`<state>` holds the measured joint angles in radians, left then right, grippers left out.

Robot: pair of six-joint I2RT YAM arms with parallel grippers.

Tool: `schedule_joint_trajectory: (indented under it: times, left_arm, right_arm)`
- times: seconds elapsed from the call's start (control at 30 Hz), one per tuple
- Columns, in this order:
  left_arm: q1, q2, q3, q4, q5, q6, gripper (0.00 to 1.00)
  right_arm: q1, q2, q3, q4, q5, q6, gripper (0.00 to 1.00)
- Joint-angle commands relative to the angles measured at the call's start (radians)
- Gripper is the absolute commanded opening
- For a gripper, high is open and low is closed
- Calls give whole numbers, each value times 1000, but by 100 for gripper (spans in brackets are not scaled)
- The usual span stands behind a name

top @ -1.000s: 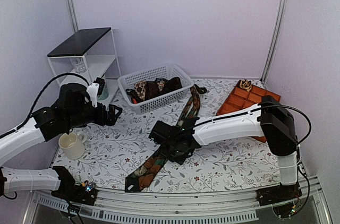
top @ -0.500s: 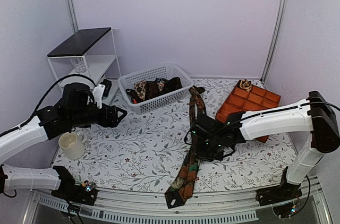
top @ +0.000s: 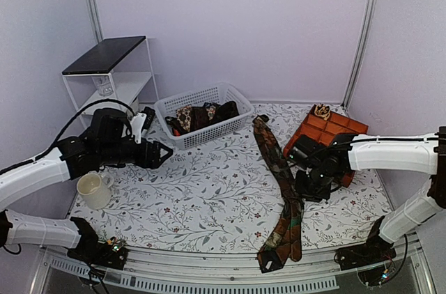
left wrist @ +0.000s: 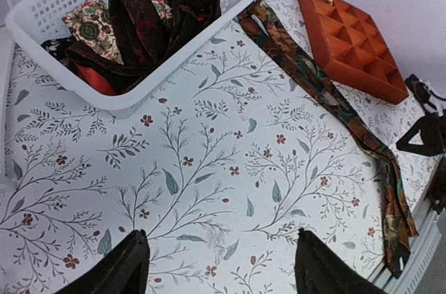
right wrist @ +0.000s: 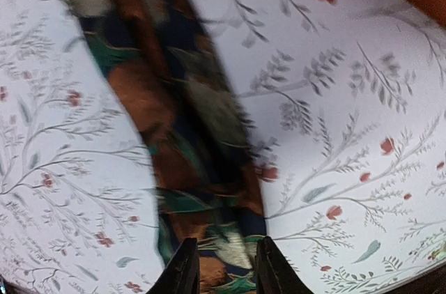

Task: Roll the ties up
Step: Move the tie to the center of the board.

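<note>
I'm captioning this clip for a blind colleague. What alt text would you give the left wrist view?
A long rust-and-green tie lies stretched diagonally across the floral tablecloth, from beside a white basket of more ties toward the table's edge. An orange compartment tray sits upper right; the left pincer hangs open over bare cloth, bottom centre.

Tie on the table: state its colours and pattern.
The tie is dark with a rust, green and cream blotchy print; the left wrist view shows it best.
</note>
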<state>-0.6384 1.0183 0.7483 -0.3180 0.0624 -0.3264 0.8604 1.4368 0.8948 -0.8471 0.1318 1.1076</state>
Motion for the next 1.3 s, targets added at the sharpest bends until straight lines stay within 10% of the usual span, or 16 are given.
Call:
schedule_joint_trajectory:
  times: [0.0,0.63,1.13,1.27]
  left_arm:
    - [-3,-37,0,9,-21,-7,72]
    - [-3,-248,-75,-74,-139,-23,73]
    - [-3,-255,-33,-143,-204,-76,75]
    - [-1,-233,-18,-129,-173,-54,78]
  right_arm:
    - [-6,52,175,62,61,-178,34]
    - [-282,608,592,581,69,-762,100]
    - [-292,881,839,538,11,-915,89]
    - [-291,848,784,542,-12,-902,51]
